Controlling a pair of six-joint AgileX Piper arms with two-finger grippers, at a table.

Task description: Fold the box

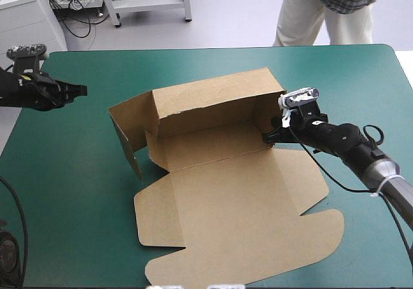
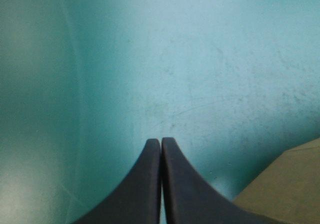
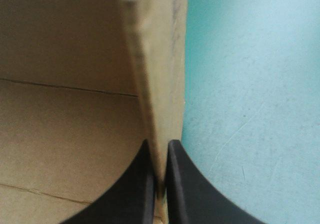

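**Right pincer** (image 3: 161, 144): two broad black fingers, curved like fins. All but closed, clamped on the upright right-hand side wall (image 3: 156, 74) of the box, one finger inside the tray and one outside. In the high view it sits at that wall's near corner (image 1: 273, 134).

**Handling judgement, step in hand:** raising and squaring the right side wall.
- Hold the thin edge firmly.
- Swing the wall about its crease rather than dragging the whole sheet.
- Keep it plumb against the back wall so that it can tuck.
- The risk is the board slipping out of the narrow bite, or the light sheet sliding over the cover.

**Box** (image 1: 226, 199): a cut sheet of matte brown board, stiff, with a pale raw edge and scored crease lines. It lies at the middle of the surface.
- Back wall (image 1: 213, 99): raised.
- Left flap (image 1: 126, 134): standing but splayed outward.
- Floor panel (image 1: 206, 148): flat.
- Lid panel (image 1: 245, 231): flat toward the near edge, with rounded tabs.

**Left pincer** (image 2: 160, 140): same pattern, fingers closed to a point and gripping nothing. It is held near the far left of the surface, well apart from the box (image 1: 82, 90). A corner of brown board shows beside it in its wrist view.

**Surface** (image 1: 71, 186): teal-green cover, smooth, with faint scuffs.
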